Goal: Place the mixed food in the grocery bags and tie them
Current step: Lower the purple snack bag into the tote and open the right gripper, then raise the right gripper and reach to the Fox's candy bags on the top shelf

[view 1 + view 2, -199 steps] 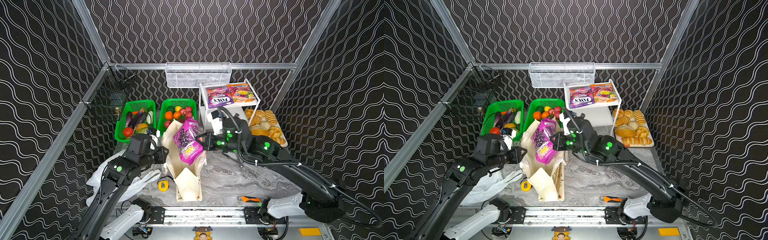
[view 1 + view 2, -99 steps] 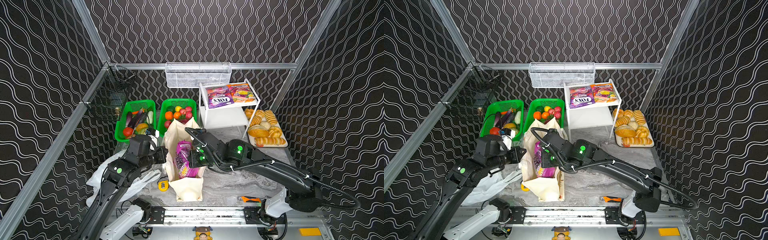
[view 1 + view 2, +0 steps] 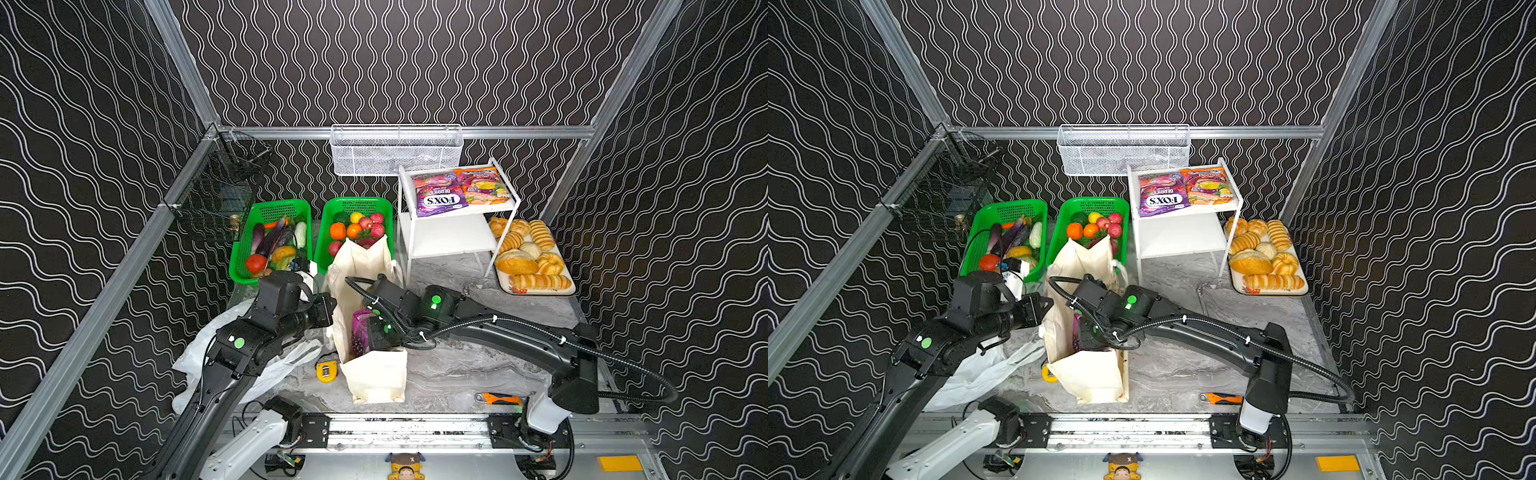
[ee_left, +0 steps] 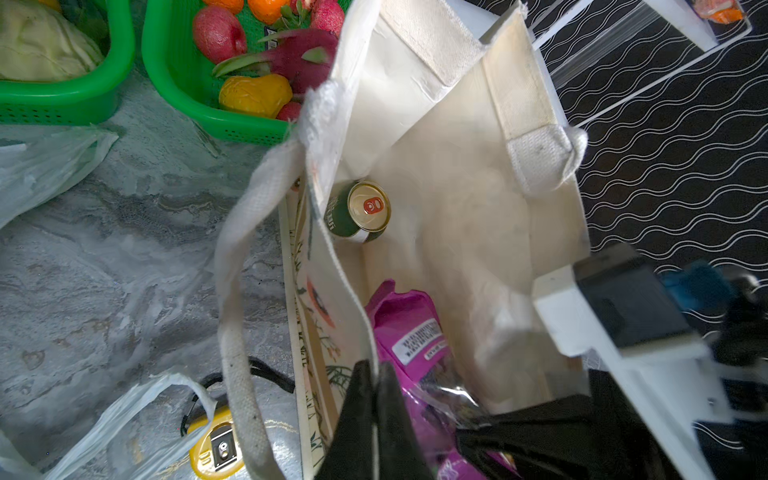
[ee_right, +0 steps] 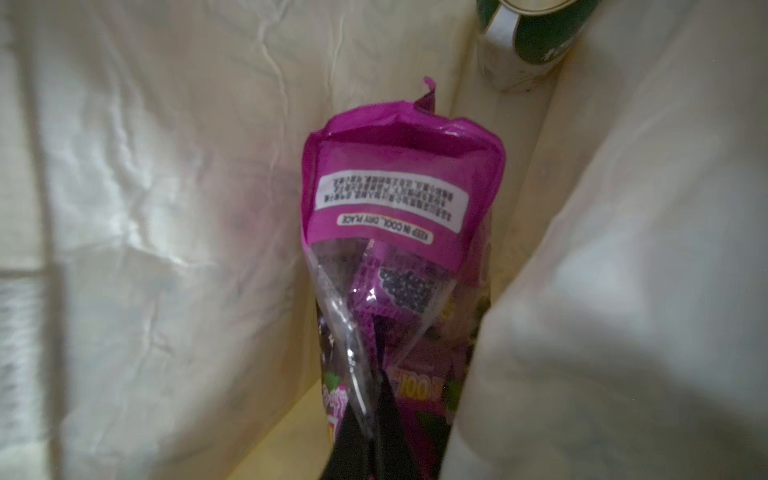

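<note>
Reaches in from the near left with the left arm (image 3: pixel 237 345), elbow raised; pinches the tote (image 3: pixel 376 374) rim in the left gripper (image 4: pixel 375 374), jaws closed. Stretches across from the near right with the right arm (image 3: pixel 519 336), low and long; dips the right gripper (image 5: pixel 368 399) into the tote, clamped on the packet (image 5: pixel 395 187).

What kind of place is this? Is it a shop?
Most likely a pretend grocery shop set up for a robot, not a real one: green baskets of fruit, snack packets on a white shelf, bread rolls, and two robot arms filling a tote.
</note>
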Action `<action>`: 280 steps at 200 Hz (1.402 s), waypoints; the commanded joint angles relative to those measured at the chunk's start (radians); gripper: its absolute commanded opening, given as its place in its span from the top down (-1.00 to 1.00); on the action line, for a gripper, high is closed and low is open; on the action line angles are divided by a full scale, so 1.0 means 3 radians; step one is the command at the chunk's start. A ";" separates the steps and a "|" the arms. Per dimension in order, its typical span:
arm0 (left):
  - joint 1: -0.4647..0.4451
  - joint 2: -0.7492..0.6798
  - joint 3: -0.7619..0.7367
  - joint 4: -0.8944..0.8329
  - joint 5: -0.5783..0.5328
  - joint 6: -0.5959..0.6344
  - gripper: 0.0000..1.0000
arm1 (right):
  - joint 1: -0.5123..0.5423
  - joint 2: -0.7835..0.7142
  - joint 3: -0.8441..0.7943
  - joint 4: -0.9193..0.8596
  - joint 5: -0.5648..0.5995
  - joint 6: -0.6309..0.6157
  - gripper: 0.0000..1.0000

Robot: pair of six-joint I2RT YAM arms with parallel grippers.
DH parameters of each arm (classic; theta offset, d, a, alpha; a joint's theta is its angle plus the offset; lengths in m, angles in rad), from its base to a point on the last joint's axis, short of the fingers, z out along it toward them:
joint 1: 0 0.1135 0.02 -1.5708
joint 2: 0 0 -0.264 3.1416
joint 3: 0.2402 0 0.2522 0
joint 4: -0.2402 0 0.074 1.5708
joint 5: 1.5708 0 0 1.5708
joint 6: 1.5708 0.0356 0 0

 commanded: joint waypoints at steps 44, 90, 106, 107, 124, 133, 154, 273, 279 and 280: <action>0.0006 -0.0025 0.0009 0.0135 -0.0086 -0.0006 1.00 | -0.0026 0.0094 0.0022 0.0244 -0.0272 -0.0093 0.20; 0.0006 -0.0009 0.0014 0.0131 -0.0141 0.0002 1.00 | -0.0141 -0.0275 -0.0195 0.0576 -0.0368 -0.0114 0.11; 0.0006 -0.0036 0.0021 0.0143 -0.0204 -0.0025 1.00 | -0.0165 -0.0402 -0.0145 0.0533 -0.0217 -0.0169 0.07; 0.0006 -0.0041 0.0019 0.0147 -0.0209 -0.0024 1.00 | -0.0165 -0.0413 -0.0140 0.0528 -0.0202 -0.0173 0.07; 0.0006 -0.0070 0.0007 0.0192 -0.0259 -0.0015 1.00 | -0.0168 -0.0630 -0.0099 0.0533 0.0084 -0.0201 0.00; 0.0007 -0.0064 0.0015 0.0205 -0.0260 -0.0008 1.00 | -0.0180 -0.0763 -0.0085 0.0560 0.0235 -0.0210 -0.04; 0.0010 -0.0015 0.0018 0.0200 -0.0227 0.0005 1.00 | -0.0223 -0.1077 -0.0154 0.0711 0.0536 -0.0215 -0.17; 0.0006 -0.0034 0.0032 0.0231 -0.0254 -0.0048 1.00 | -0.0922 -0.0620 -0.0196 0.0512 -0.0116 -0.0520 0.96; 0.0006 -0.0042 0.0035 0.0235 -0.0264 -0.0049 1.00 | -0.0922 -0.0626 -0.0161 0.0571 -0.0102 -0.0592 0.99; 0.0006 -0.0043 0.0034 0.0237 -0.0263 -0.0046 1.00 | -0.0924 -0.0622 -0.0155 0.0580 -0.0101 -0.0604 0.99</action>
